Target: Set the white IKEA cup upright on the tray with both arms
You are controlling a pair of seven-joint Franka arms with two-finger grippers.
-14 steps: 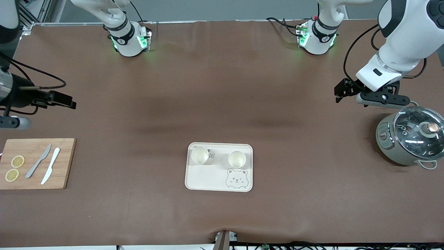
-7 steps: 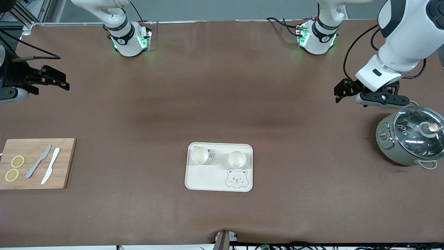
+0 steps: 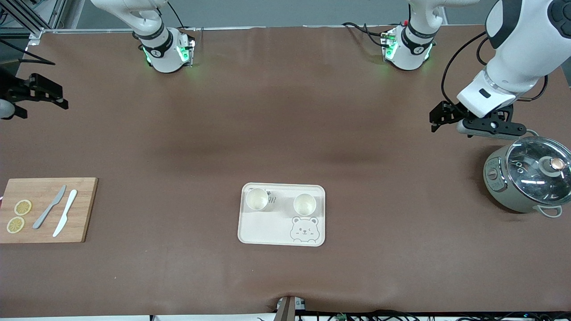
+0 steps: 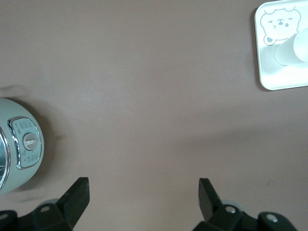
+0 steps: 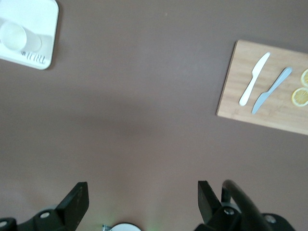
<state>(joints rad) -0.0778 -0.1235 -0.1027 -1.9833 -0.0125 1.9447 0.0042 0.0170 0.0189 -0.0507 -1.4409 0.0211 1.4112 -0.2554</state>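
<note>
Front view: tray (image 3: 282, 234) sat mid-table, two upright cups (image 3: 257, 199) (image 3: 304, 204) at its 12 o'clock rim, bare cloth all round. Left gripper (image 3: 439, 115) and right gripper (image 3: 42, 91) hung wide, empty, at table ends.

I see the tray (image 3: 282, 223) sitting mid-table, nearer the front camera than either base. Two cups stand upright on it, side by side along its edge farther from the camera — one cup (image 3: 257, 199) toward the right arm's end, the other cup (image 3: 305, 204) toward the left arm's end, just above the bear drawing (image 3: 304, 229). Well apart from the tray, at the right arm's end, I find the cutting board (image 3: 80, 209); on it lie two knives (image 3: 57, 212) beside each other and two lemon slices (image 3: 18, 216) next to them. At the left arm's end stands a lidded cooker (image 3: 526, 180) — also well apart from the tray.
</note>
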